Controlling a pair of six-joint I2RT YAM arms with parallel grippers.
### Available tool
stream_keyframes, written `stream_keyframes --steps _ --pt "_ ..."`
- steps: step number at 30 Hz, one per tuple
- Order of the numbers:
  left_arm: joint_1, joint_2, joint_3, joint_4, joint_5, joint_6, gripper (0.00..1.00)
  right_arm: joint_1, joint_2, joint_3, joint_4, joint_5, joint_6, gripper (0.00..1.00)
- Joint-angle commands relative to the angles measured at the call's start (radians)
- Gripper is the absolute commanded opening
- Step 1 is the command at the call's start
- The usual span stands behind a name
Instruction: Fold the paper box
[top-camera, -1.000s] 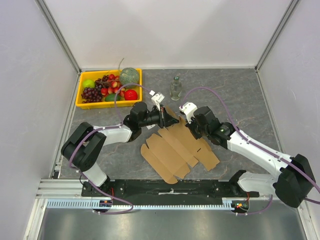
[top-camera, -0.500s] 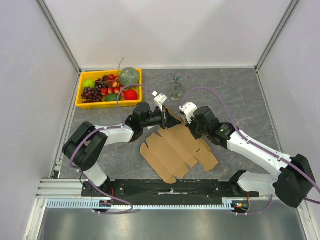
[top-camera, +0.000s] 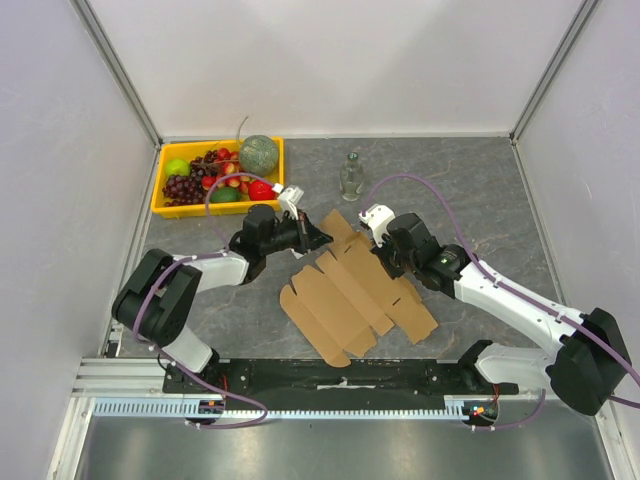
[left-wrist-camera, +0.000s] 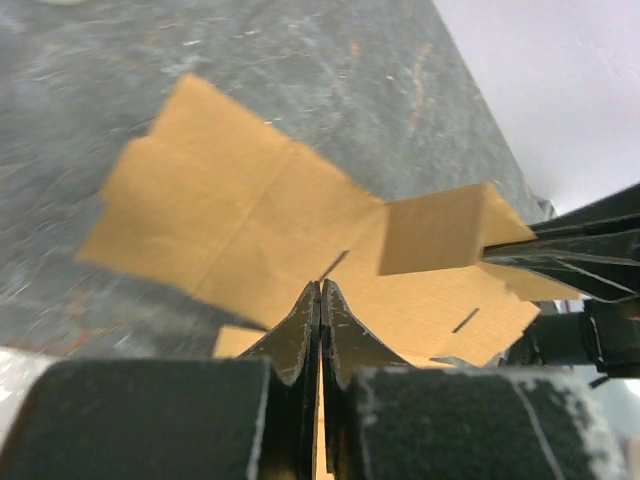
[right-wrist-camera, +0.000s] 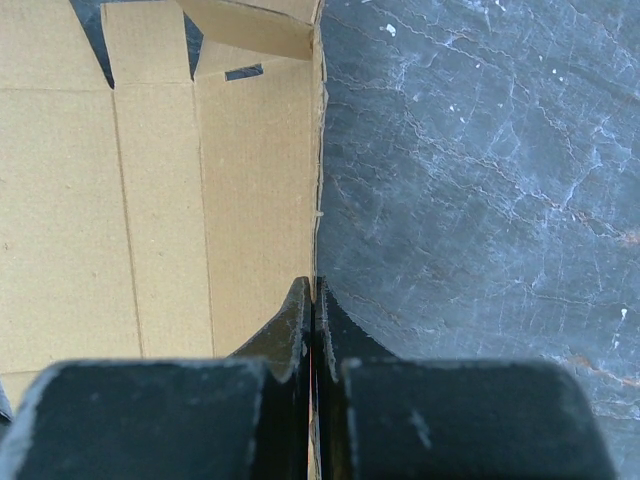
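The paper box (top-camera: 350, 295) is a flat brown cardboard sheet with flaps, lying mid-table; it also shows in the left wrist view (left-wrist-camera: 250, 220) and the right wrist view (right-wrist-camera: 100, 200). My left gripper (top-camera: 318, 240) is shut, just above the sheet's far left flap (left-wrist-camera: 320, 288); it seems to hold nothing. My right gripper (top-camera: 383, 262) is shut on the sheet's far right edge (right-wrist-camera: 314, 285). In the left wrist view a small flap (left-wrist-camera: 440, 230) stands raised at the right gripper's fingers (left-wrist-camera: 560, 250).
A yellow tray (top-camera: 157, 190) of fruit stands at the back left, close behind my left arm. A clear glass bottle (top-camera: 350, 177) stands upright behind the sheet. White walls enclose the table on three sides.
My left gripper has pulled back to the left, off the middle of the sheet, uncovering the far left flap. The right arm and the sheet have barely moved.
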Motion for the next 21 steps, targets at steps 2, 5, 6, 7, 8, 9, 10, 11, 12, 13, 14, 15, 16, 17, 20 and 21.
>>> stream_keyframes --steps 2,5,6,7,8,9,10,11,12,13,14,15,16,17,20,21 --pt "0.045 -0.091 -0.034 -0.147 -0.104 0.080 0.02 0.002 -0.007 0.006 0.002 0.035 -0.007 0.00" --pt "0.045 -0.091 -0.030 -0.216 -0.154 0.107 0.02 0.002 0.001 0.006 -0.001 0.035 -0.008 0.00" --pt "0.045 -0.084 -0.024 -0.236 -0.158 0.113 0.02 0.002 0.003 0.006 -0.001 0.033 -0.008 0.00" --pt "0.045 -0.073 -0.014 -0.252 -0.163 0.120 0.02 0.002 0.003 0.005 -0.002 0.032 -0.010 0.00" --pt "0.045 -0.062 -0.007 -0.271 -0.169 0.126 0.02 0.002 0.004 0.008 0.001 0.030 -0.010 0.00" --pt "0.045 -0.049 0.003 -0.284 -0.175 0.132 0.02 0.002 0.004 0.008 -0.001 0.030 -0.010 0.00" --pt "0.045 -0.039 0.010 -0.301 -0.180 0.136 0.02 0.002 0.006 0.008 0.001 0.027 -0.010 0.00" --pt "0.045 -0.032 0.019 -0.317 -0.190 0.144 0.02 0.002 0.004 0.008 0.001 0.027 -0.011 0.00" --pt "0.045 -0.025 0.026 -0.325 -0.200 0.149 0.02 0.002 0.004 0.008 0.001 0.026 -0.010 0.00" --pt "0.045 -0.021 0.030 -0.340 -0.210 0.155 0.02 0.002 0.004 0.008 -0.001 0.024 -0.010 0.00" --pt "0.044 -0.016 0.036 -0.356 -0.224 0.162 0.02 0.002 0.004 0.006 0.001 0.024 -0.011 0.00" --pt "0.045 -0.013 0.041 -0.370 -0.235 0.167 0.02 0.002 0.004 0.006 -0.001 0.026 -0.010 0.00" --pt "0.045 -0.009 0.047 -0.382 -0.241 0.176 0.02 0.002 0.006 0.006 0.001 0.024 -0.010 0.00" --pt "0.045 0.001 0.055 -0.391 -0.244 0.178 0.02 0.002 0.006 0.006 0.002 0.021 -0.010 0.00" --pt "0.044 0.030 0.075 -0.404 -0.226 0.192 0.02 0.002 0.007 0.008 0.002 0.018 -0.010 0.00" --pt "0.044 0.042 0.081 -0.404 -0.208 0.192 0.02 0.002 0.010 0.010 0.002 0.016 -0.008 0.00"
